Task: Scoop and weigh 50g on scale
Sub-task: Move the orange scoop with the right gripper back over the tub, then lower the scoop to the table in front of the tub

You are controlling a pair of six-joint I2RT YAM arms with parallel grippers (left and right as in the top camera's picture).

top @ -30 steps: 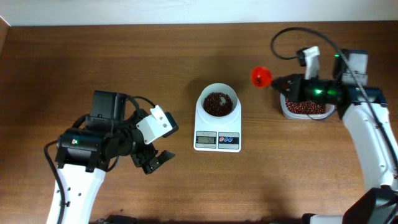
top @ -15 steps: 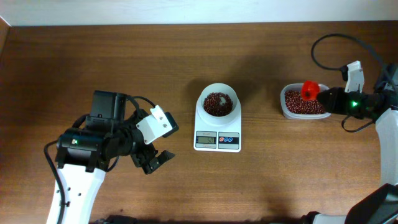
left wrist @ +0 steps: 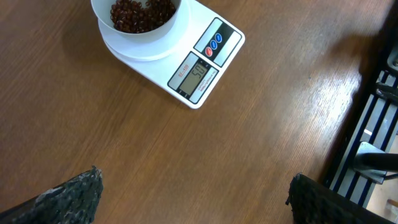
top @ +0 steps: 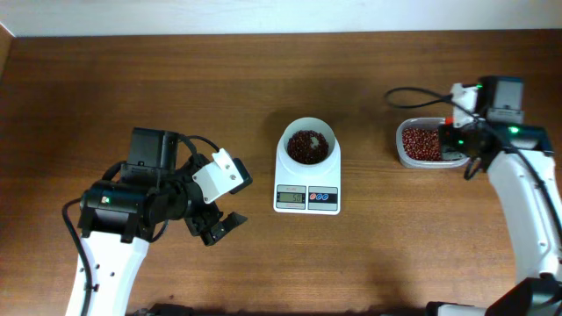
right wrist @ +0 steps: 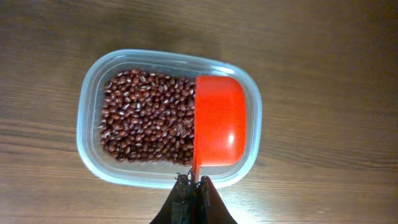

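The white scale stands mid-table, and its round white bowl holds dark red beans. In the left wrist view the scale and bowl lie ahead, and the display is lit with digits large enough to read. My left gripper hovers left of the scale, open and empty; its dark fingertips stand far apart. My right gripper is shut on the handle of a red scoop. The scoop hangs in the right side of the clear bean tub.
The clear tub of red beans sits at the right of the scale, under my right arm. A black cable loops behind that arm. A dark rack shows past the table edge in the left wrist view.
My right arm has carried the red scoop from beside the scale's bowl back to the right and into the bean tub. The left arm has not moved.
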